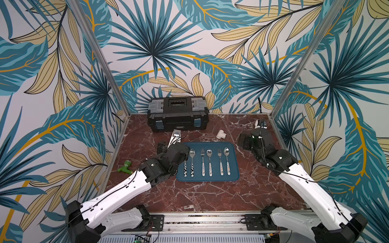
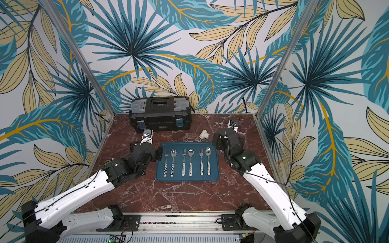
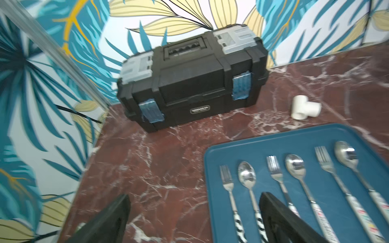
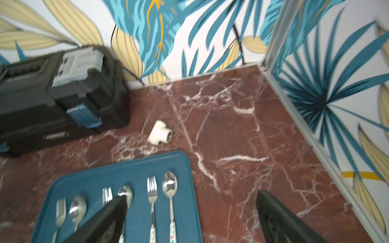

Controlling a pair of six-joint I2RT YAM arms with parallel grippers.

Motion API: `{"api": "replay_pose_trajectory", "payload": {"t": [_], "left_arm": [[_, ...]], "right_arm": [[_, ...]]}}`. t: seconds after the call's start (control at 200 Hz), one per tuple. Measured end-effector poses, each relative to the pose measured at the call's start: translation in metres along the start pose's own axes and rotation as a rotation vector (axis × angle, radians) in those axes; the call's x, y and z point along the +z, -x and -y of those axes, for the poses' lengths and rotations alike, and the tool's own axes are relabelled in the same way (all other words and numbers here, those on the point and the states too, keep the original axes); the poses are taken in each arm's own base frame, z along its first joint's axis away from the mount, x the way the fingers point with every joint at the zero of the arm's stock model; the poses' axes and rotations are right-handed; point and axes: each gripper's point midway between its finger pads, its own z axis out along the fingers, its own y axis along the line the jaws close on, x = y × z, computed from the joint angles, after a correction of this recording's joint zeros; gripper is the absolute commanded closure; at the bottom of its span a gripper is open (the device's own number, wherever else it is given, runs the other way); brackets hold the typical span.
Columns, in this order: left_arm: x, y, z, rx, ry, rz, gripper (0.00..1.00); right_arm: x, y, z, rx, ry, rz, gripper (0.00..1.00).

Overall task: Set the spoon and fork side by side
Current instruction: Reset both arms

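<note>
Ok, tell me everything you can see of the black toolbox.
The toolbox looks like black plastic. A recessed handle sits in the lid between two grey-lidded compartments, and the front carries two blue latches and a small label plate. It is shut and upright, standing at the back of the marble table near the wall, with its front facing the arms. Nothing rests on it.

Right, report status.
Left gripper and right gripper open, empty. Steel forks and spoons paired side by side on blue rectangular tray. White plastic pipe tee beyond tray, not obstructing.
</note>
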Motion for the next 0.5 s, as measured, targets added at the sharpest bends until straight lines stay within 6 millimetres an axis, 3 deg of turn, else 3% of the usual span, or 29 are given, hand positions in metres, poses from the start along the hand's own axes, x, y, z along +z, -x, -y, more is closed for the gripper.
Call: {"api": "replay_pose_trajectory", "payload": {"t": [0.08,0.125,0.175,0.345,0.416,0.501], "left_arm": [[0.013,0.000,-0.021,0.034,0.153,0.025,0.00],[0.019,-0.002,-0.034,0.039,0.212,0.036,0.07],[0.024,-0.006,-0.050,0.026,0.246,0.049,0.00],[0.039,-0.038,-0.120,-0.137,0.329,0.122,0.00],[0.052,-0.057,-0.131,-0.135,0.330,0.118,0.00],[0.075,-0.078,-0.132,-0.100,0.319,0.079,0.00]], "right_arm": [[0.013,-0.006,0.011,-0.042,-0.074,0.077,0.01],[0.025,-0.016,0.017,-0.101,-0.135,0.083,0.01],[0.035,-0.025,0.023,-0.157,-0.191,0.081,0.00],[0.064,-0.042,0.054,-0.189,-0.196,0.062,0.01],[0.072,-0.049,0.062,-0.206,-0.162,0.075,0.01],[0.079,-0.059,0.055,-0.255,-0.091,0.075,0.00]]}}
